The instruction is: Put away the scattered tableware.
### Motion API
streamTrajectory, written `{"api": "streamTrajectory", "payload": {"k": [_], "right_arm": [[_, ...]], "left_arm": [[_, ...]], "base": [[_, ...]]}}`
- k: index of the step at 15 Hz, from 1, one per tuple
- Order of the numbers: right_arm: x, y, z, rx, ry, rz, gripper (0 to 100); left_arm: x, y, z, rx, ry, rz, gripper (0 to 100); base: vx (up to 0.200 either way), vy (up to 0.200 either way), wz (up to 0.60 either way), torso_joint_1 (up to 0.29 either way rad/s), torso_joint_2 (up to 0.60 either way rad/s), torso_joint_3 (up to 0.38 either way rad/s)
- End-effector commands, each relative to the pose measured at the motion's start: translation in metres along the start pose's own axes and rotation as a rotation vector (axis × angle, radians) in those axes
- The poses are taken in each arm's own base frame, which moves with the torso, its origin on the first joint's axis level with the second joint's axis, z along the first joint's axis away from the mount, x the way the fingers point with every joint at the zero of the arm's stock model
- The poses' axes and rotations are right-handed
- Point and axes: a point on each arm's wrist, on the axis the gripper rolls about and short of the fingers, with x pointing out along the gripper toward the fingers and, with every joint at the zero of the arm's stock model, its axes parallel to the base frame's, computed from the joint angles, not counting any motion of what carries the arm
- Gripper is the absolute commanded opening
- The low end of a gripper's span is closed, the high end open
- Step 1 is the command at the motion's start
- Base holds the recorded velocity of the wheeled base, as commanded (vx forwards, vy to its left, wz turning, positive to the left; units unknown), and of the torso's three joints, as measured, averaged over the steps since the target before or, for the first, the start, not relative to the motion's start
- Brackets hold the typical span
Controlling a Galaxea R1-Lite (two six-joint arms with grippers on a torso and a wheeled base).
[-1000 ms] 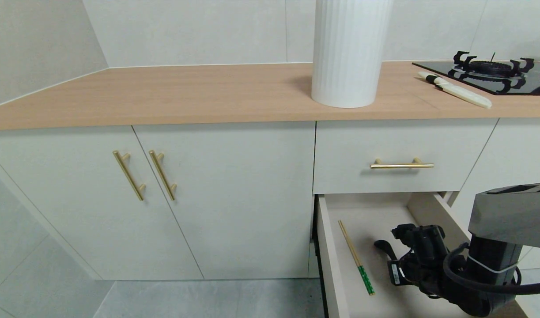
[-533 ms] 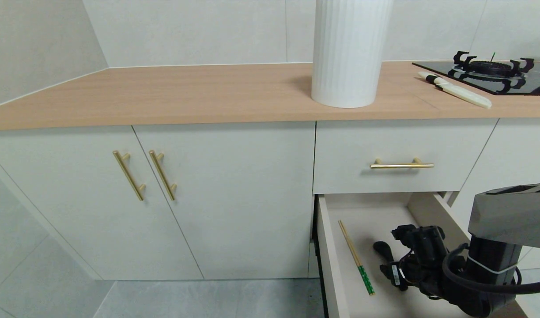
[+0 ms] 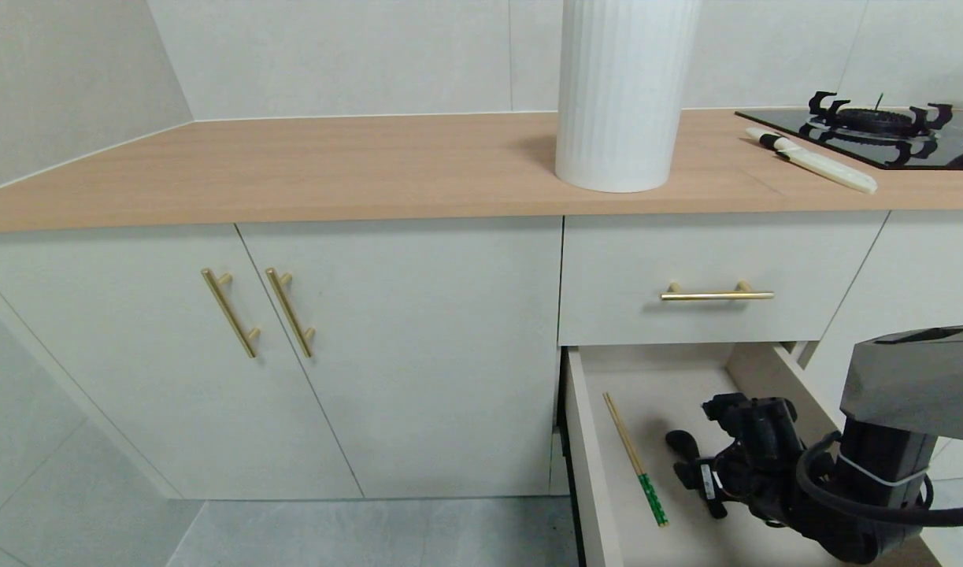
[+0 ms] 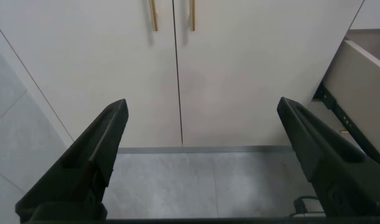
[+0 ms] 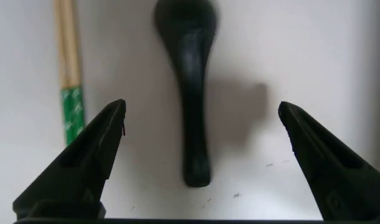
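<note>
Lying flat on the floor of the open lower drawer (image 3: 587,441): black spoon (image 5: 193,93), loose, handle end nearer the arm. Just beside it, toward robot's left, chopsticks (image 5: 68,62) w/ green ends, also flat in the drawer. Right above spoon: right gripper (image 5: 200,112), fingers (image 5: 90,162) spread wide either side, touching nothing, empty. Judged step: spoon drop-off prob. done. Next calls for lifting R arm clear of drawer walls, then prob. fetching knife (image 3: 812,160) from worktop (image 3: 331,165) by hob (image 3: 875,126); thin and flat, so needs a careful pinch. Left gripper (image 4: 202,109) low, facing cabinet doors (image 4: 177,62), fingers wide apart, empty. White ribbed cylinder (image 3: 619,94) on worktop: not tableware.
</note>
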Motion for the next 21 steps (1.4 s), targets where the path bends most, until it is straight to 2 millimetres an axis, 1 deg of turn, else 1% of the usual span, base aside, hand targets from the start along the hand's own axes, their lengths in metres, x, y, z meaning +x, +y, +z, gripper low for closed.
{"api": "streamTrajectory", "payload": {"k": [1,2,3,4,6,7,9,11,12,15,16,20,21], "right_arm": [[-0.010,0.000,0.009,0.009,-0.053,-0.002,100],[-0.018,-0.002,0.016,0.017,-0.084,-0.003,100],[-0.029,-0.003,0.026,0.027,-0.122,0.004,100],[-0.041,-0.006,0.032,0.031,-0.144,0.007,100],[-0.072,-0.010,0.049,0.034,-0.166,0.020,100],[-0.092,-0.012,0.056,0.028,-0.161,0.030,100],[-0.125,-0.014,0.067,0.012,-0.135,0.063,100],[-0.150,-0.015,0.071,-0.008,-0.091,0.098,100],[-0.159,-0.016,0.072,-0.016,-0.073,0.115,100],[-0.176,-0.018,0.073,-0.025,-0.043,0.159,100],[-0.178,-0.018,0.073,-0.030,-0.039,0.168,100],[-0.187,-0.013,0.068,-0.067,0.021,0.190,100],[-0.189,-0.013,0.066,-0.077,0.038,0.190,100]], "left_arm": [[0.000,0.000,0.000,0.000,0.000,0.000,100],[0.000,0.000,0.000,0.000,0.000,0.000,100],[0.000,0.000,0.000,0.000,0.000,0.000,100],[0.000,0.000,0.000,0.000,0.000,0.000,100],[0.000,0.000,0.000,0.000,0.000,0.000,100],[0.000,0.000,0.000,0.000,0.000,0.000,100],[0.000,0.000,0.000,0.000,0.000,0.000,100],[0.000,0.000,0.000,0.000,0.000,0.000,100],[0.000,0.000,0.000,-0.002,0.000,0.000,100],[0.000,0.000,0.000,-0.002,0.000,0.000,100],[0.000,0.000,0.000,-0.002,0.000,0.000,100],[0.000,0.000,0.000,-0.003,0.000,0.000,100],[0.000,0.000,0.000,-0.002,-0.002,0.000,100]], "base": [[0.000,0.000,0.00,0.000,0.00,0.000],[0.000,0.000,0.00,0.000,0.00,0.000],[0.000,0.000,0.00,0.000,0.00,0.000],[0.000,0.000,0.00,0.000,0.00,0.000],[0.000,0.000,0.00,0.000,0.00,0.000],[0.000,0.000,0.00,0.000,0.00,0.000],[0.000,0.000,0.00,0.000,0.00,0.000],[0.000,0.000,0.00,0.000,0.00,0.000],[0.000,0.000,0.00,0.000,0.00,0.000],[0.000,0.000,0.00,0.000,0.00,0.000],[0.000,0.000,0.00,0.000,0.00,0.000],[-0.200,0.000,0.00,0.006,0.00,0.004],[0.000,0.000,0.00,0.000,0.00,0.000]]}}
